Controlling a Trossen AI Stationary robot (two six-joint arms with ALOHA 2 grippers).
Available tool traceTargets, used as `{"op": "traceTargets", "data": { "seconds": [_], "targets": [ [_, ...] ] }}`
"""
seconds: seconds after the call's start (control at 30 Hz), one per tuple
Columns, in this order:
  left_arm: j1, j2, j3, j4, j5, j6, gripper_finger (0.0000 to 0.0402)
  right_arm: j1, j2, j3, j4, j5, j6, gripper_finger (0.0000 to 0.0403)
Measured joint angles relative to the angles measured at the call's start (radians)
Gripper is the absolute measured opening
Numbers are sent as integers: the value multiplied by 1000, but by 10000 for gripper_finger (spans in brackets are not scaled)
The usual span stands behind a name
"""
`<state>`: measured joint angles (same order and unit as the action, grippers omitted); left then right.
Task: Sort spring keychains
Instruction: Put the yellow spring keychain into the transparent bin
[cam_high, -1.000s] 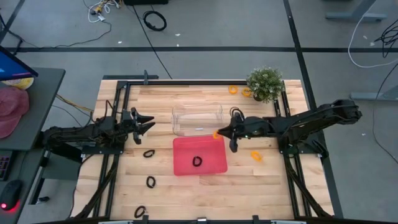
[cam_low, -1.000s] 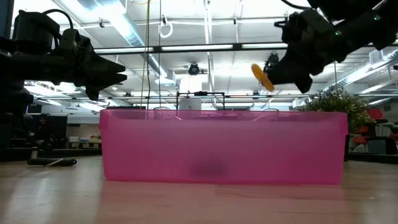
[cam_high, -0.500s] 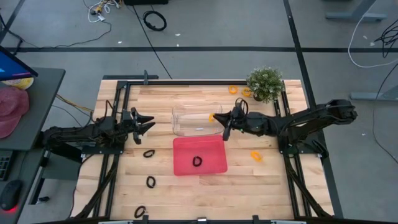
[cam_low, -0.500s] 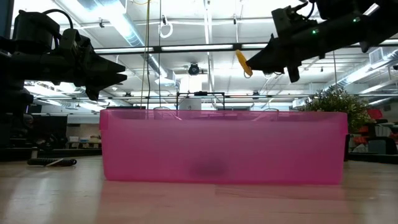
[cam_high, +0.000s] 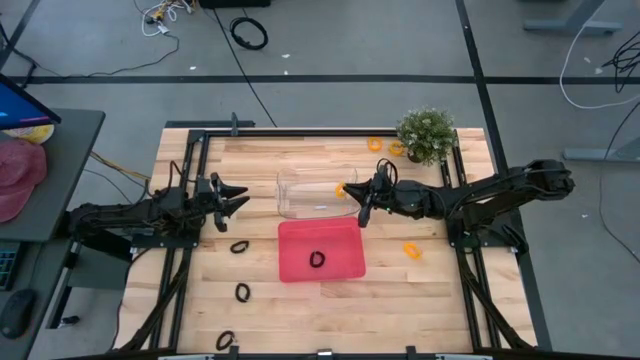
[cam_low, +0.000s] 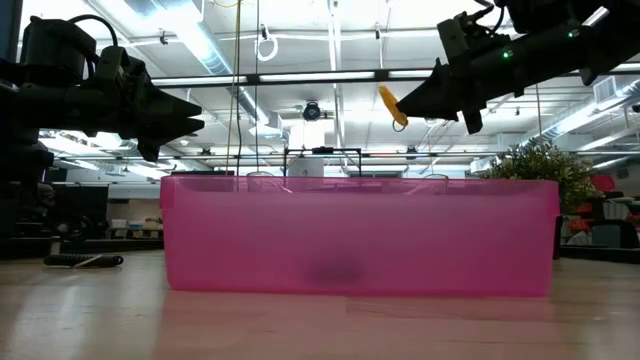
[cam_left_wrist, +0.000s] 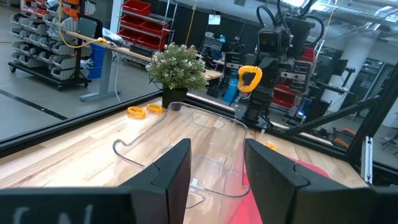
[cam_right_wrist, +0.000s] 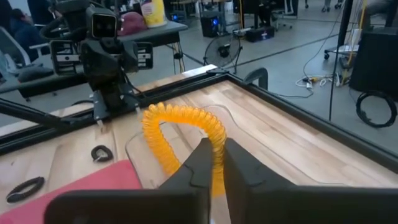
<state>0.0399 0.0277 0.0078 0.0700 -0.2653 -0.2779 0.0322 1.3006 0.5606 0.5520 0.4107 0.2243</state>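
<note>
Orange spring keychain (cam_right_wrist: 184, 138) pinched in right end effector (cam_high: 362, 203): carry fully over clear bin (cam_high: 300, 205), lower, then release; left end effector (cam_high: 237, 197) spread, idle.

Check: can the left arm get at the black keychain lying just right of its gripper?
Probably yes. The left gripper hangs open high up and to one side of the black keychain, with bare table between them. The right gripper holds an orange keychain over the clear bin, well clear.

Two bins at mid-tabletop.
The clear plastic bin (cam_high: 317, 193) sits just behind the red plastic tray (cam_high: 340, 262), between both arms; the potted plant (cam_high: 426, 134) stands far right.
</note>
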Motion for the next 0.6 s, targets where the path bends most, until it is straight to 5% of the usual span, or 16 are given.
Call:
{"op": "traceTargets", "data": {
  "seconds": [0.6],
  "targets": [
    [0,0,0,0,0,0,154,0,0,0,-19,0,-15,134]
  ]
}}
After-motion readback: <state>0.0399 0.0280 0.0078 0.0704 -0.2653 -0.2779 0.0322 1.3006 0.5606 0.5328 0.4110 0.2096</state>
